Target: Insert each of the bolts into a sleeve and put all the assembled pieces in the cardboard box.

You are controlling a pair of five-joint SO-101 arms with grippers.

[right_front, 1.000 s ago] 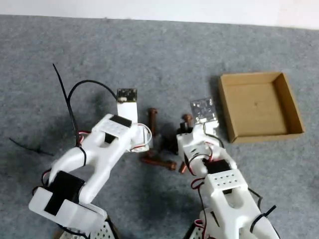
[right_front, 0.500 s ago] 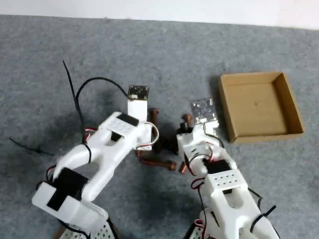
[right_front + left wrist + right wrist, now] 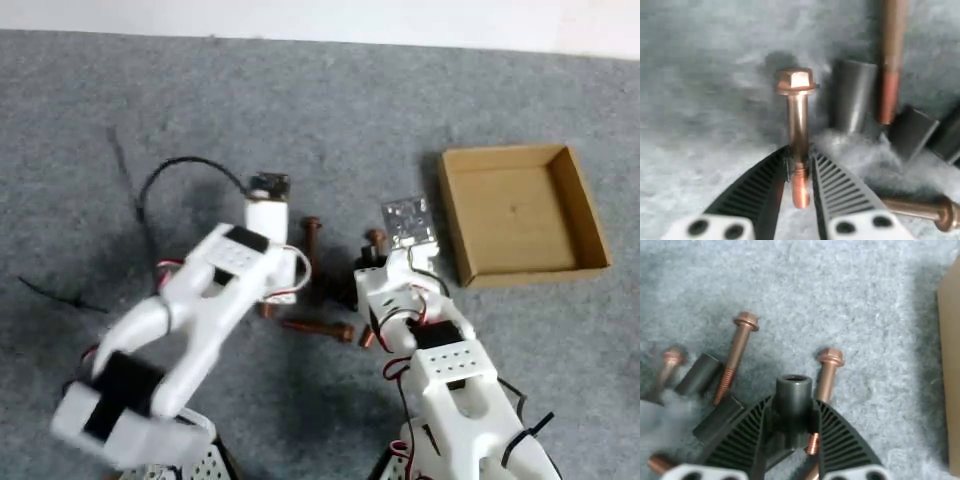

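left wrist view: leaning low, pinching a bolt [image 3: 797, 110] in the left gripper [image 3: 799, 157]; clasping a sleeve [image 3: 794, 390] in the right gripper [image 3: 792, 407] alongside.

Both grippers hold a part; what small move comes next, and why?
Probably lift the left gripper, shut on the shank of the copper hex-head bolt, toward the right gripper: it holds the dark grey cylindrical sleeve, bore open and empty.

surface: grey felt table [image 3: 300, 100] | on it — cardboard box [image 3: 515, 210], bolts [image 3: 740, 347], sleeves [image 3: 701, 374]
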